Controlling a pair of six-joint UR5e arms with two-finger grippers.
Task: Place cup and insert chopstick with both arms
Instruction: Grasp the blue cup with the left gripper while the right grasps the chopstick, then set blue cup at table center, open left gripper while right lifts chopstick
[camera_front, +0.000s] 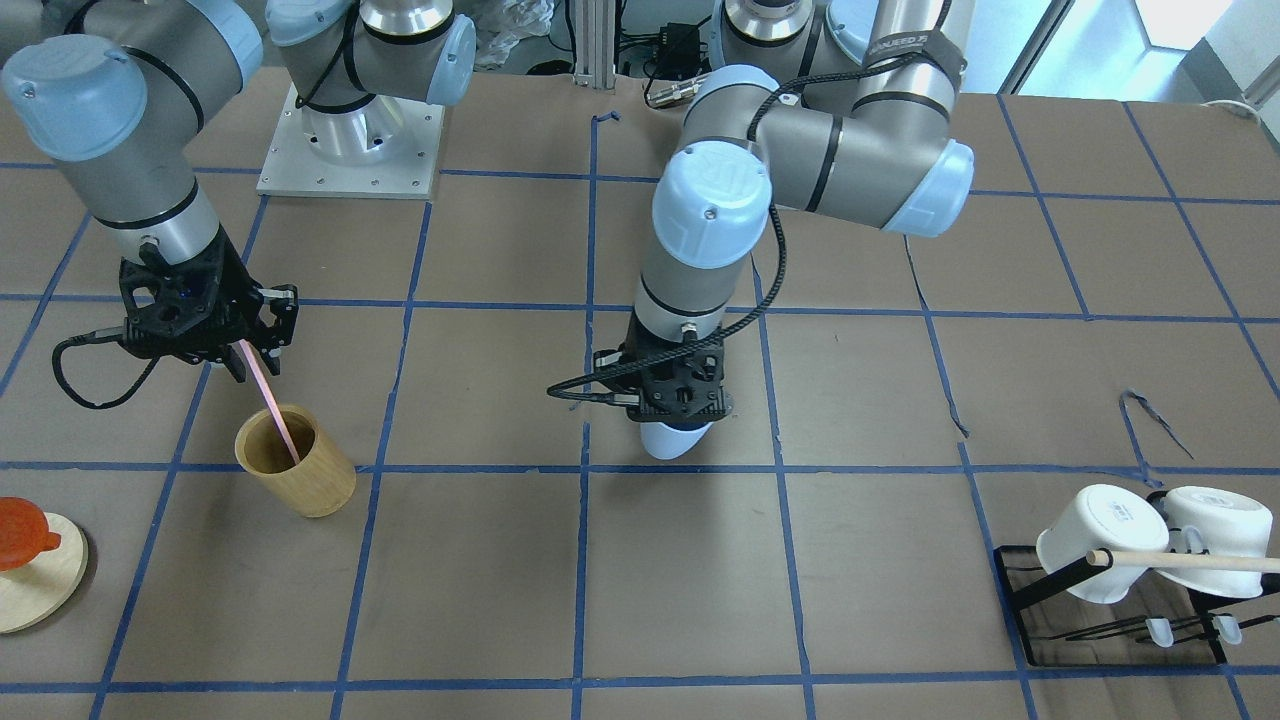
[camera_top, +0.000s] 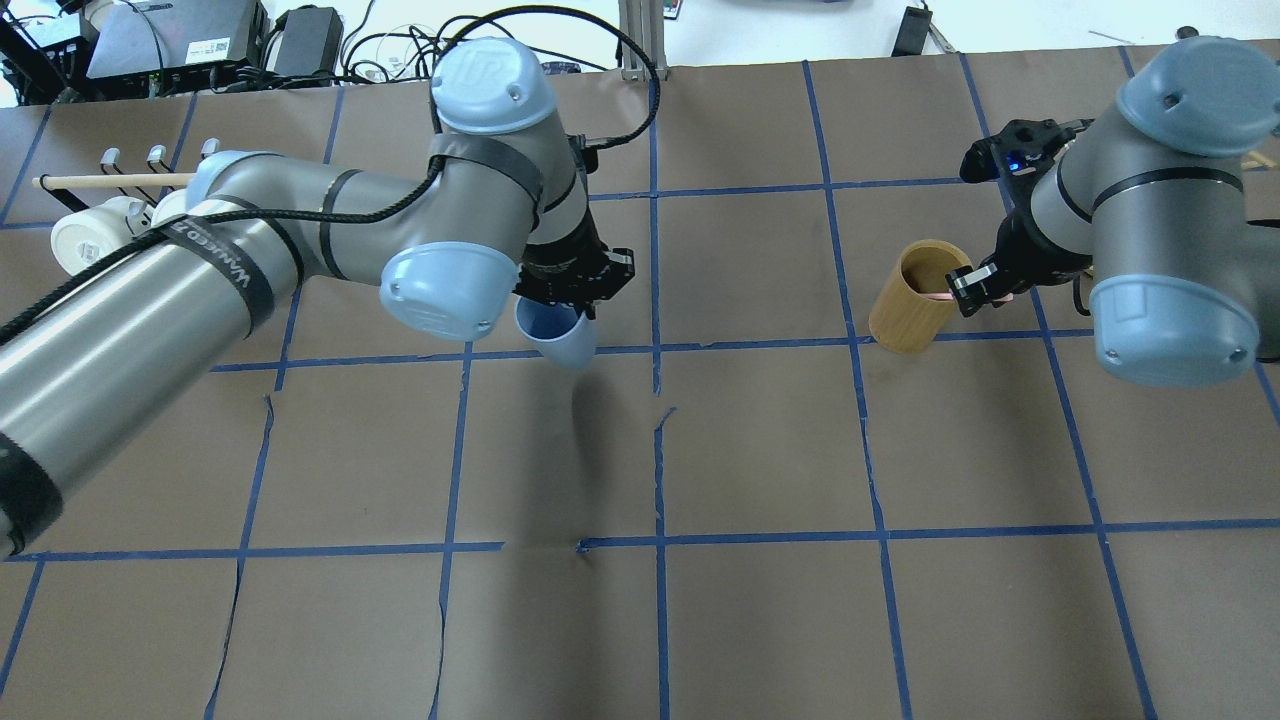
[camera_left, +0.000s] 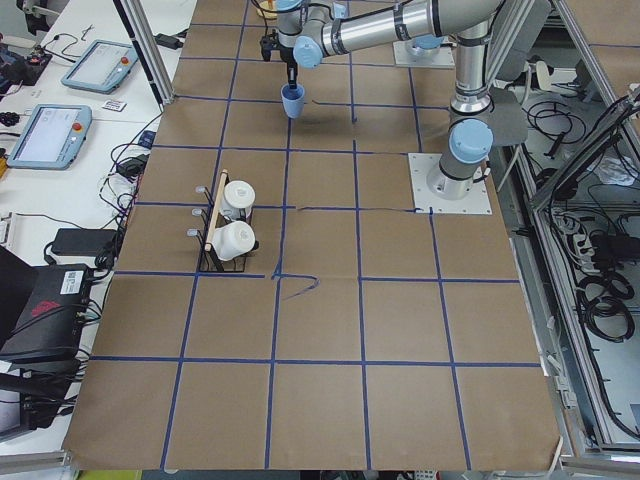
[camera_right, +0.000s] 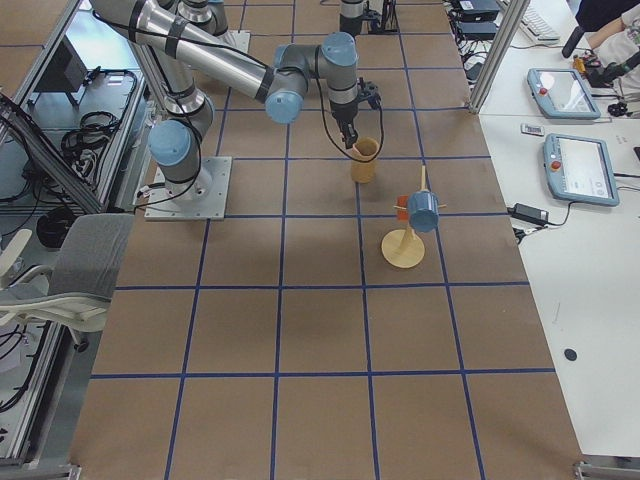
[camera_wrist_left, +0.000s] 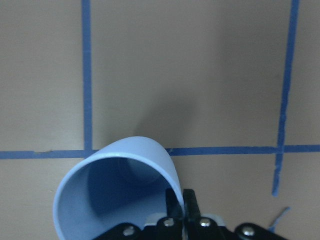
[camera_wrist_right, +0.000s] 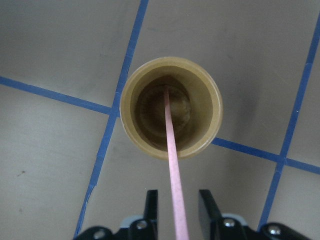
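Smooth pale-blue cup (camera_wrist_left: 120, 190), rounded and tapering, mouth tilted toward the left wrist camera, thin rim pinched between the black fingers of the left gripper (camera_wrist_left: 179, 202). Beneath it, matte brown paper over the table (camera_front: 880, 380), ruled into squares by blue tape (camera_wrist_left: 86, 75). The cup's base is clear of the paper. Sits near the table's middle in the overhead view, slightly toward 9 o'clock.

At 3 o'clock from the cup, well apart: upright bamboo holder (camera_wrist_right: 210, 115), a thick-walled tan cylinder with a darker floor. Slim pink chopstick (camera_wrist_right: 172, 160), straight and narrow, tip down inside the holder, shaft crossing the rim at 6 o'clock in the right wrist view. Right gripper (camera_wrist_right: 179, 194) partly open, one black finger on either side of the chopstick, brown paper showing in both gaps.

At the overhead view's 9 o'clock edge: black wire rack (camera_front: 1015, 585) with two glossy white cups (camera_front: 1100, 545) resting beside a pale wooden dowel (camera_front: 1200, 562).
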